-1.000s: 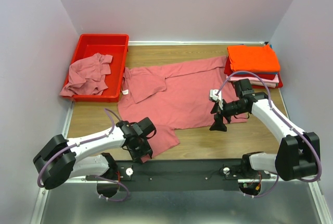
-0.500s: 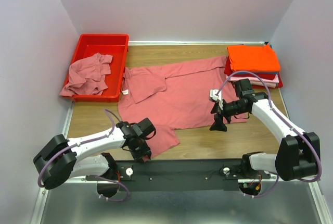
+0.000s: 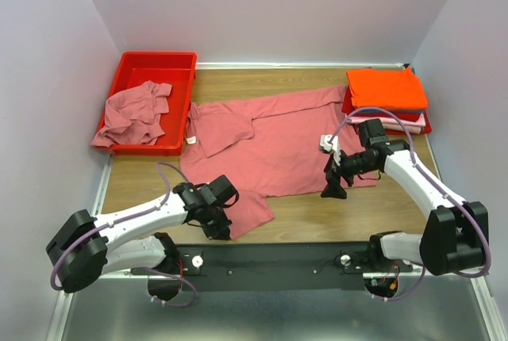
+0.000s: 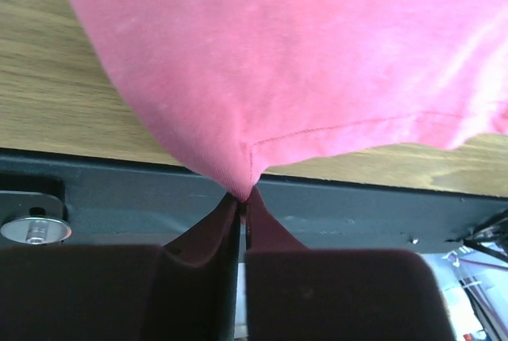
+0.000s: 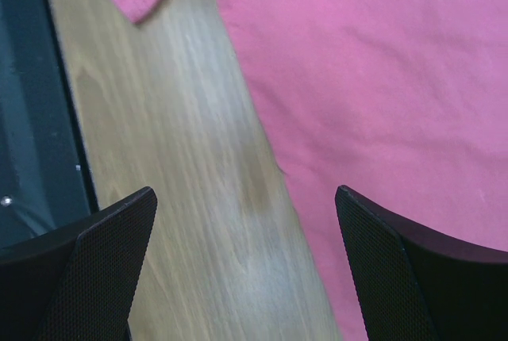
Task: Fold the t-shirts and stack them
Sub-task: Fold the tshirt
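A large rose-pink t-shirt (image 3: 270, 147) lies spread on the wooden table, its white neck tag (image 3: 190, 140) at the left. My left gripper (image 3: 219, 230) is shut on the shirt's near corner, and the left wrist view shows the cloth (image 4: 262, 63) pinched between the jaws. My right gripper (image 3: 334, 189) is open over the shirt's near right edge, one finger over bare wood, the other over pink cloth (image 5: 381, 79). A second crumpled pink shirt (image 3: 135, 113) lies in the red bin. Folded shirts, a bright orange one (image 3: 386, 87) on top, are stacked at the back right.
The red plastic bin (image 3: 163, 67) stands at the back left. The dark base rail (image 3: 270, 255) runs along the table's near edge, just under the left gripper. White walls close in the left, back and right sides.
My left gripper has shifted slightly left and back with the shirt corner. My right gripper has edged slightly right. The shirts have barely moved.
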Robot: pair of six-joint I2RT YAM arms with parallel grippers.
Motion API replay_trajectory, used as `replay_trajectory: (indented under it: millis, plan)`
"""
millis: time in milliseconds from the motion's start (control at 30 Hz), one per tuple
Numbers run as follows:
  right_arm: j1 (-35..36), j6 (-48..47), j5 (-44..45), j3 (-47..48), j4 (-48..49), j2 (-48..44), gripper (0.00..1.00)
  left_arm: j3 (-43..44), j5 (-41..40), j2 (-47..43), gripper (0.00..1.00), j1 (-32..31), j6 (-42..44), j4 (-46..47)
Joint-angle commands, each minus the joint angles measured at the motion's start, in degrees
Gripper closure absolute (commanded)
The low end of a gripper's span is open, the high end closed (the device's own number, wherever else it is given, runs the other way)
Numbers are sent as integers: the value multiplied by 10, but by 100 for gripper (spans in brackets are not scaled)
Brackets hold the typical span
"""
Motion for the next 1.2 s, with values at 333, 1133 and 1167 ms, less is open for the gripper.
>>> replay_trajectory:
  millis: [333,1133,1167]
  plan:
    - [-250,74,224,49,-5,50,5,17,-27,-54,96,-3,43,28]
    - [-322,215,224,55,49,230,49,-42,5,-154,99,-3,36,73]
    - [-322,216,226,53,47,233,57,-42,5,-155,99,-3,36,75]
